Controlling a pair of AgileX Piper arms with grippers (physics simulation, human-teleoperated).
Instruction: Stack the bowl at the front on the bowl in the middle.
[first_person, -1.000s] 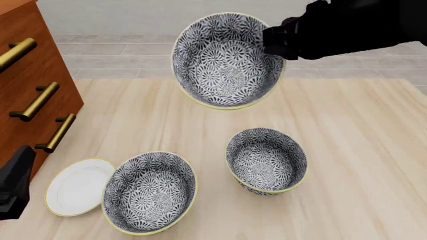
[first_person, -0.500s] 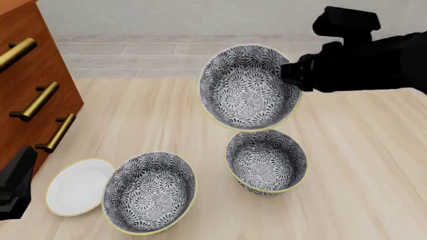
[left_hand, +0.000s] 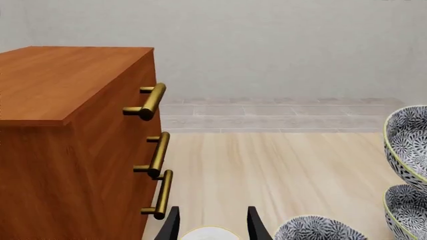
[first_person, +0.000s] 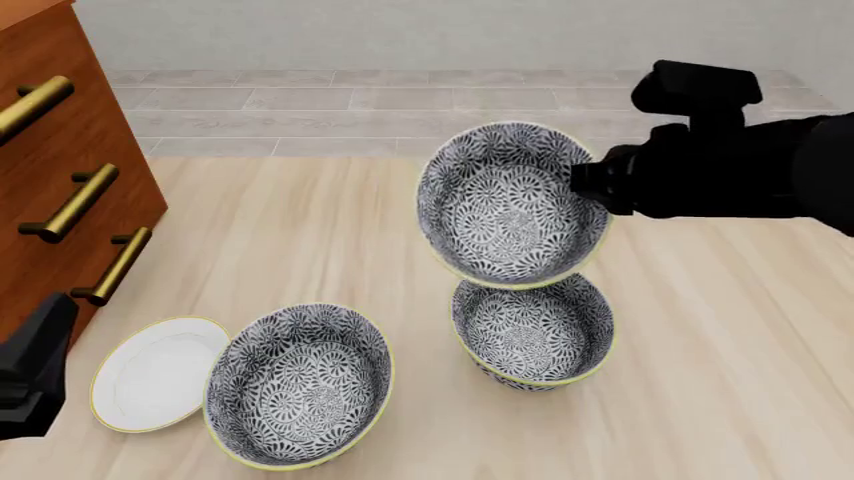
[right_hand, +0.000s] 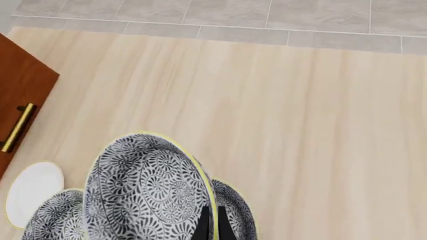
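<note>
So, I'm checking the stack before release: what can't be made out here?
- Front view: right gripper fingertips, hidden behind the held bowl.
- Front view: whether the held bowl touches the lower bowl; their rims overlap.
- Right wrist view: lower bowl mostly covered by the held bowl.
- Left wrist view: plate cut off by the edge.

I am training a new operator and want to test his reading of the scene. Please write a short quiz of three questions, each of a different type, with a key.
1. True or false: the right end effector holds a floral bowl by its rim, raised and tilted.
2. Multiple choice: the held bowl hangs above which thing? A) the white plate B) the floral bowl on the table under it C) the wooden drawer cabinet
3. Fill in: the left end effector is open and holds ____.

Key: 1 true; 2 B; 3 nothing.
</note>
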